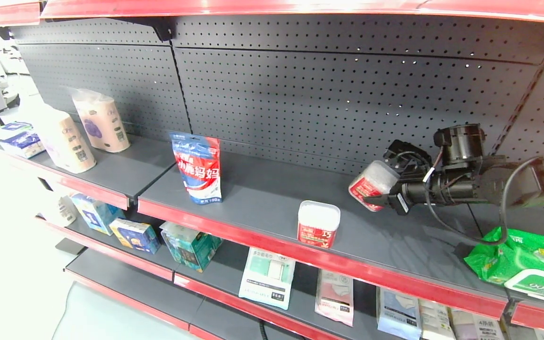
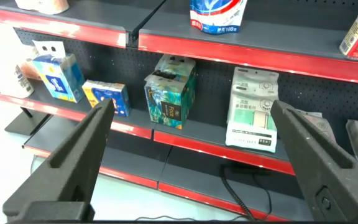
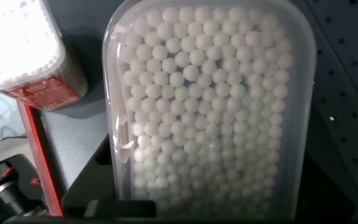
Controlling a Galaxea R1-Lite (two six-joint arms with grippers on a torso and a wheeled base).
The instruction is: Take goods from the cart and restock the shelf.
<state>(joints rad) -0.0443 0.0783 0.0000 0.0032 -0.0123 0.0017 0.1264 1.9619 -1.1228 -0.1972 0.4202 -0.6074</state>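
Swab tub [image 1: 369,185] in right pincer [image 1: 379,184]; twin tub [image 1: 318,230] nearby on shelf [image 1: 262,193].

Quick count: two swab tubs [image 1: 318,230] [image 1: 375,186], one blue pouch [image 1: 198,167], two wrapped paper rolls [image 1: 66,141] [image 1: 102,120] and one small blue box [image 1: 21,141]. Green wipes packs [image 1: 522,255]: can't tell if one or two. On the lower shelf [image 1: 125,259] there are three boxes [image 1: 93,213] [image 1: 135,234] [image 1: 191,245] and at least four flat packs [image 1: 267,277].

The swab box [image 3: 210,112] is cut off in the right wrist view.
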